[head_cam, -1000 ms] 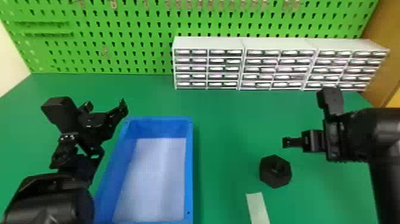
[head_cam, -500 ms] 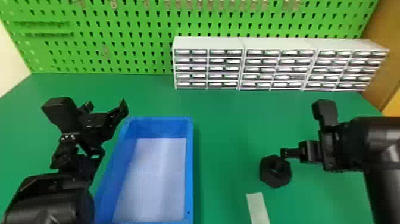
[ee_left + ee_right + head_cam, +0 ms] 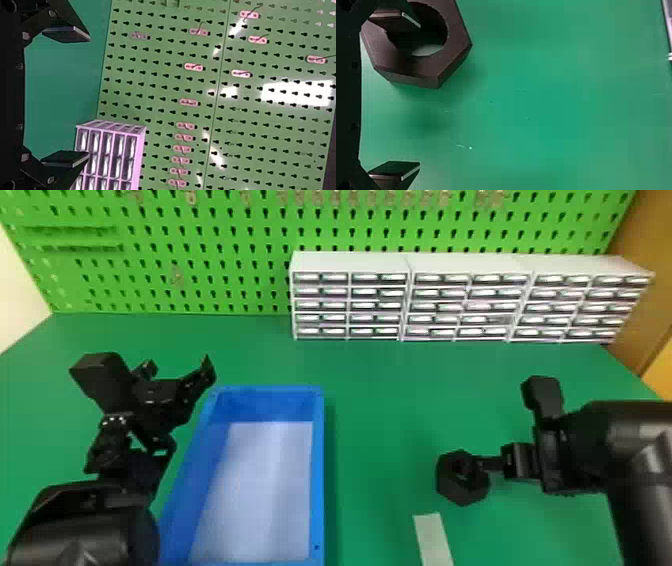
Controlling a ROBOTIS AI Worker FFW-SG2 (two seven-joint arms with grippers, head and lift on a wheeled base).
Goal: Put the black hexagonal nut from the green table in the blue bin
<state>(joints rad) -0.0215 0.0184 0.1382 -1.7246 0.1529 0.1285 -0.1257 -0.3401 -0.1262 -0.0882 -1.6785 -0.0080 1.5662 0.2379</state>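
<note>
At the head view's lower right, the right gripper (image 3: 486, 464) has moved down to the nut (image 3: 465, 493), jaws wide, one over its hole. The left gripper (image 3: 177, 369) has wide jaws.

Text: none legible | labels, brands, numbers, signs: none legible

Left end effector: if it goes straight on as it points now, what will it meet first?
The left end effector would most likely meet the pegboard first; the drawers seem off to its right, though depth is unclear.
</note>
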